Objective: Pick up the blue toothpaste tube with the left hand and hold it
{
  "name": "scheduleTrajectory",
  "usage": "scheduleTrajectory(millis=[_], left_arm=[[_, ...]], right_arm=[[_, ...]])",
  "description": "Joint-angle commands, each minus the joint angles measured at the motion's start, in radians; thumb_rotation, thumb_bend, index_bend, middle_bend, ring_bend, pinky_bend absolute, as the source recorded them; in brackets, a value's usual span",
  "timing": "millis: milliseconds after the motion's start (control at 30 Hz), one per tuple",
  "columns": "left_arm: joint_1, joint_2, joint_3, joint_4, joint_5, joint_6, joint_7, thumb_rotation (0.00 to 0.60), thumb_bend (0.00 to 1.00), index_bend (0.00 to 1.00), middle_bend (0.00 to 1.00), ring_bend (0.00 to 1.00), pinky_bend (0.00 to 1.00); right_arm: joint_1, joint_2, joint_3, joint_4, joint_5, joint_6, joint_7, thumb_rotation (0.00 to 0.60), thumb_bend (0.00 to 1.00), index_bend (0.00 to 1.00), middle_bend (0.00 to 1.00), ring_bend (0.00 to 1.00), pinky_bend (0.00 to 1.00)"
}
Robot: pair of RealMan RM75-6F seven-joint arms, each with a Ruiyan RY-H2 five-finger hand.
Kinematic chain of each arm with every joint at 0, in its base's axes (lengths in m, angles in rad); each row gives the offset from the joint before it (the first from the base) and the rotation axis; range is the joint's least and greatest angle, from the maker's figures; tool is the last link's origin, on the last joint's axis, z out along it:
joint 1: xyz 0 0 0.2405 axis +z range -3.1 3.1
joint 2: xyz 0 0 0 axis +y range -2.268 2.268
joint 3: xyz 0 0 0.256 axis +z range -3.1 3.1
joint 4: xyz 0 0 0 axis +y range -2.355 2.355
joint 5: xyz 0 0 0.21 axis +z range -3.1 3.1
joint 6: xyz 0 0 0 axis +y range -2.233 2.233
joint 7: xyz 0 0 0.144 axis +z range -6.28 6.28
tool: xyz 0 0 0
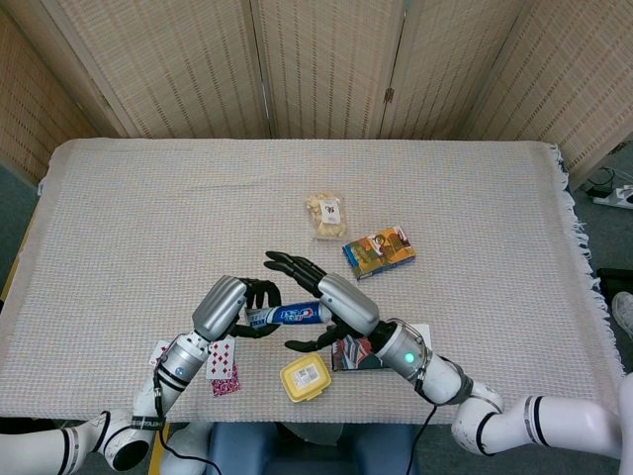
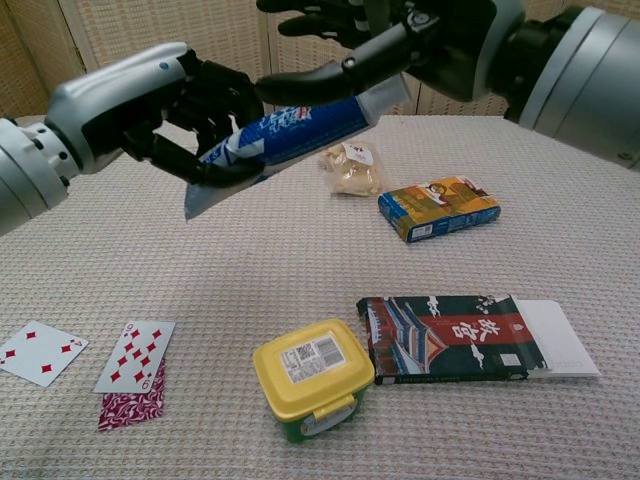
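**Toothpaste tube held above the desk by the left robot hand**

At the near left edge of the desk [image 2: 560,190], three playing cards [image 2: 128,360] lie flat: one face-up card on its own furthest left, then a face-up card partly covering a red-backed one.

Above and beyond the cards, the left robot hand [image 2: 185,110] is raised off the cloth with its dark fingers [image 2: 215,95] curled around the flat crimped end of the blue toothpaste tube [image 2: 290,135]. The tube is clear of the desk and slopes up from its low left end towards the right. In the head view the same tube [image 1: 294,315] shows lying crosswise between the two hands, the left robot hand [image 1: 232,307] wrapped about its left part.

The right robot hand [image 2: 400,35] sits just right of and above the tube, fingers spread wide and holding nothing; one long finger reaches along the tube's upper side, touching it or very nearly, which I cannot tell.

Near the front edge, right of the cards, stands a small yellow-lidded container [image 2: 312,378]. Just right of it lies a dark, red-labelled box [image 2: 455,337] on a white sheet. Further back, a clear snack bag [image 2: 350,168] rests on the cloth, and right of that a colourful small box [image 2: 438,208].
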Motion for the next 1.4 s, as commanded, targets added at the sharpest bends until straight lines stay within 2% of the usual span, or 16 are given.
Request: scheduleTrajectory(millis=[33,433,1000,1167,1400], left_arm=[[-0.001,0.005,-0.003,-0.007,-0.004,-0.004,-0.016,0.6,0.77,0.79,0.81,0.71,0.68],[-0.002,0.037,-0.008,-0.033,-0.037,-0.046,-0.12,0.6,0.78,0.79,0.81,0.71,0.68],[-0.004,0.048,-0.014,-0.044,-0.045,-0.055,-0.123,0.6,0.78,0.79,0.82,0.72,0.68],[-0.002,0.045,-0.012,-0.031,-0.051,-0.057,-0.123,0.6,0.78,0.79,0.81,0.72,0.68],[0.006,0.035,-0.002,0.035,-0.066,-0.062,-0.119,0.6,0.78,0.79,0.81,0.71,0.68]], right_arm=[[0.0,-0.023,0.002,0.016,-0.011,0.023,0.021,0.571,0.26,0.0,0.0,0.0,0.0],[-0.004,-0.085,0.004,0.072,-0.03,0.092,0.027,0.568,0.26,0.0,0.0,0.0,0.0],[0.015,-0.111,0.015,0.088,-0.006,0.079,-0.022,0.569,0.26,0.0,0.0,0.0,0.0],[0.005,-0.096,0.015,0.075,-0.015,0.102,-0.019,0.568,0.26,0.0,0.0,0.0,0.0],[-0.03,-0.016,0.01,0.028,-0.035,0.145,-0.036,0.569,0.26,0.0,0.0,0.0,0.0]])
